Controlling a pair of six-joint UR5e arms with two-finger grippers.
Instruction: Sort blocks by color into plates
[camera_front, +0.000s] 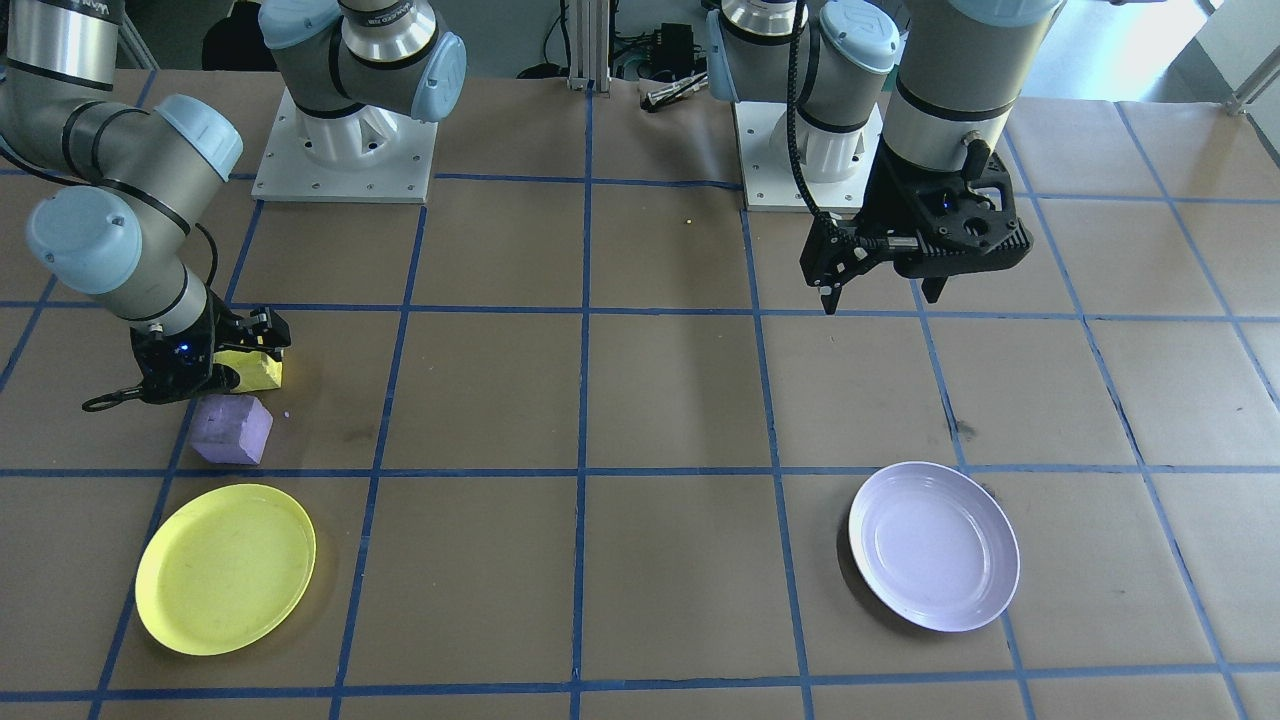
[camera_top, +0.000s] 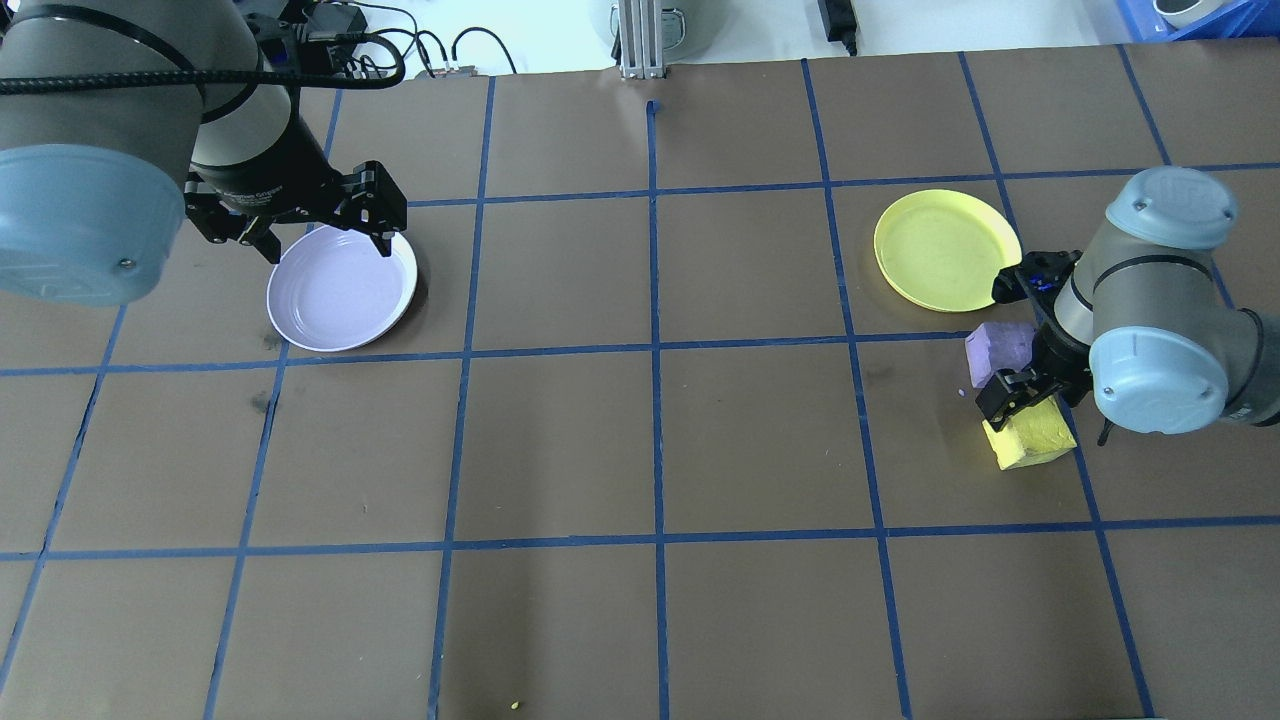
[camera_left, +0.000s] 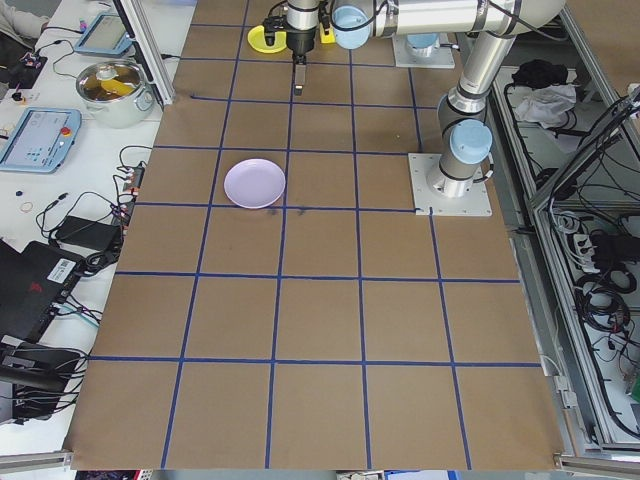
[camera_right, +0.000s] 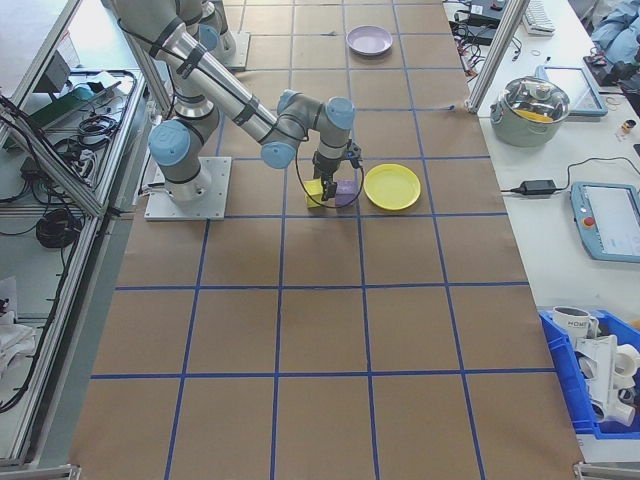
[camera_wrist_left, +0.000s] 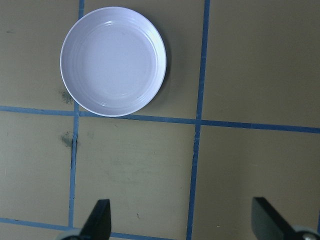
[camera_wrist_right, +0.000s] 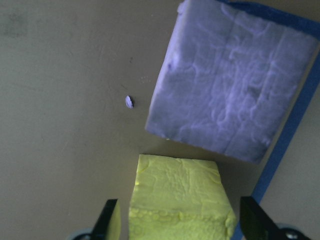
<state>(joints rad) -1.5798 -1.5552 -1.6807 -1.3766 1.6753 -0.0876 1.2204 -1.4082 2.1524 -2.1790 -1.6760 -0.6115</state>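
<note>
Overhead exterior view, left to right: the left gripper (camera_top: 325, 225) hangs with fingers spread and nothing in them above the far rim of the lavender plate (camera_top: 342, 288), which holds no block. Far across the table, the yellow plate (camera_top: 945, 248) sits bare too, with the purple block (camera_top: 998, 351) just nearer the robot, and the yellow block (camera_top: 1030, 435) beside that one.

The right gripper (camera_top: 1020, 395) is down over the yellow block. Its wrist camera shows the block between the two spread fingers (camera_wrist_right: 111, 220), with a gap showing on one side (so the jaws look unclosed, not yet gripping).

The step in hand appears to be the pick of the yellow block. The next move likely calls for closing squarely on it without nudging the purple block, which lies very close. Then comes a lift and a short carry past the purple block to the yellow plate. The purple block's plate is well apart, on the left arm's side.
</note>
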